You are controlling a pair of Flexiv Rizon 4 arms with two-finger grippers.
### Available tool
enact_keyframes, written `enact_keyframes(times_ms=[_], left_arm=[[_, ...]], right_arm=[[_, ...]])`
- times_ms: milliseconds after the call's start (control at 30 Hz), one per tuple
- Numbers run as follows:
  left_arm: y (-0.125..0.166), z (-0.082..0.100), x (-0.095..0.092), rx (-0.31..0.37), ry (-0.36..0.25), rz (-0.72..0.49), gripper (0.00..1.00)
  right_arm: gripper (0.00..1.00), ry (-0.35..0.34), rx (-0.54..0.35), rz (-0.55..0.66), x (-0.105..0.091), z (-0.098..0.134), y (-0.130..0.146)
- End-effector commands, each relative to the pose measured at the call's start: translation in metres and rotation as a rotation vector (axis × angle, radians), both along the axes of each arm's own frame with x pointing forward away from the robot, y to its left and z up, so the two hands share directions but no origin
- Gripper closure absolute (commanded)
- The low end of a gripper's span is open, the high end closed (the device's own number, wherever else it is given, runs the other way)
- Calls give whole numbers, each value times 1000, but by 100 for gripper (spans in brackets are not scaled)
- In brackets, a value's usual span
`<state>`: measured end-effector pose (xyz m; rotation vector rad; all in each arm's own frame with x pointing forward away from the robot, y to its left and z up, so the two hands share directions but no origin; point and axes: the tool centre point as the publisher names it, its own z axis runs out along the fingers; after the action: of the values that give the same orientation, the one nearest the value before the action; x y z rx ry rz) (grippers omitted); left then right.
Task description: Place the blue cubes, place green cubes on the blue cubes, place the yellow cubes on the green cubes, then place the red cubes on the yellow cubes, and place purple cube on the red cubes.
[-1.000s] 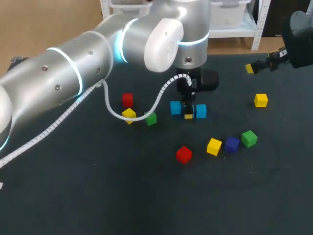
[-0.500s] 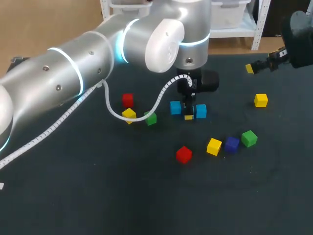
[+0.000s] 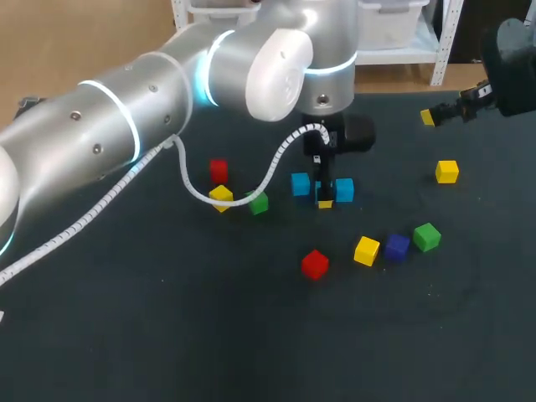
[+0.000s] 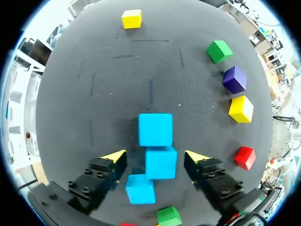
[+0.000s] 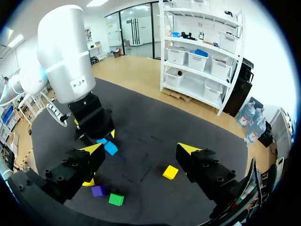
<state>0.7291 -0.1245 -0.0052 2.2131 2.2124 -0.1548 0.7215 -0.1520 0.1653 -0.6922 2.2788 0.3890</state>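
Observation:
Three blue cubes lie in a row under my left arm. The middle blue cube (image 4: 161,162) sits between the fingers of my left gripper (image 4: 155,158), which stands open with a gap on each side of it. A second blue cube (image 4: 155,129) lies just to its left and a third (image 4: 140,188) just to its right. In the head view my left gripper (image 3: 324,198) points down between the two outer blue cubes (image 3: 301,184) (image 3: 344,190). My right gripper (image 5: 141,149) is open and empty, high over the table's far right (image 3: 431,115).
Left of the blue row lie a red cube (image 3: 219,170), a yellow cube (image 3: 221,198) and a green cube (image 3: 258,203). In front lie a red cube (image 3: 315,264), a yellow cube (image 3: 366,249), a purple cube (image 3: 397,245) and a green cube (image 3: 426,236). Another yellow cube (image 3: 446,171) sits far right.
My left gripper has opened and let go of the middle blue cube, which now rests between the other two. The right arm has kept still.

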Motion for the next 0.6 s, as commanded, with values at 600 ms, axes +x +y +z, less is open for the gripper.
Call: enact_keyframes(times_ms=[600], left_arm=[[53, 5, 13, -6, -19, 100, 0]], right_arm=[[0, -4, -4, -7, -1, 0, 1]])
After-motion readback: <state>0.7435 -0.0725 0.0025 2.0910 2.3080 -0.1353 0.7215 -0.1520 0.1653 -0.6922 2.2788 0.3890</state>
